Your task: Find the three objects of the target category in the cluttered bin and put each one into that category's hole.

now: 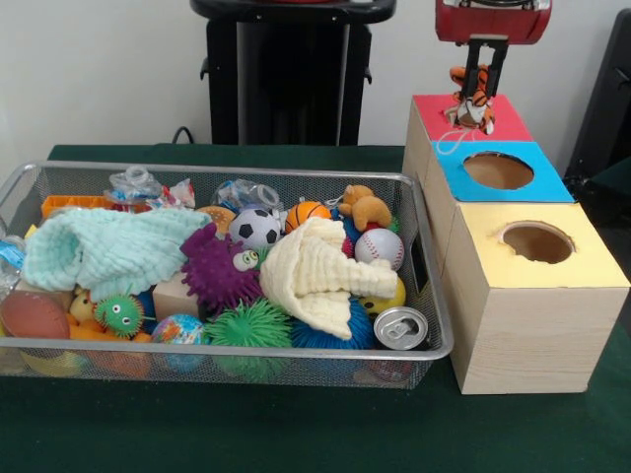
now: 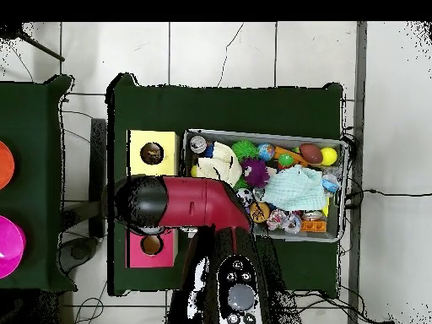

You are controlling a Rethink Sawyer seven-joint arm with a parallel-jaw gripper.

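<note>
My gripper (image 1: 475, 91) hangs at the upper right of the front view, shut on a small orange striped tiger plush (image 1: 476, 108). The plush dangles just above the red-topped box (image 1: 498, 118), with a white string trailing onto the blue-topped box (image 1: 463, 177). A brown teddy bear (image 1: 365, 207) lies in the wire bin (image 1: 434, 296) near its far right corner. In the overhead view the red arm (image 2: 198, 204) covers the gripper and the middle box.
The yellow-topped box (image 1: 582, 266) stands nearest, its hole (image 1: 537, 241) open like the blue hole (image 1: 498, 169). The bin holds a mint cloth (image 1: 108, 248), cream cloth (image 1: 314, 271), purple spiky toy (image 1: 214, 269), soccer ball (image 1: 254, 228), baseball (image 1: 379, 247) and a can (image 1: 401, 327).
</note>
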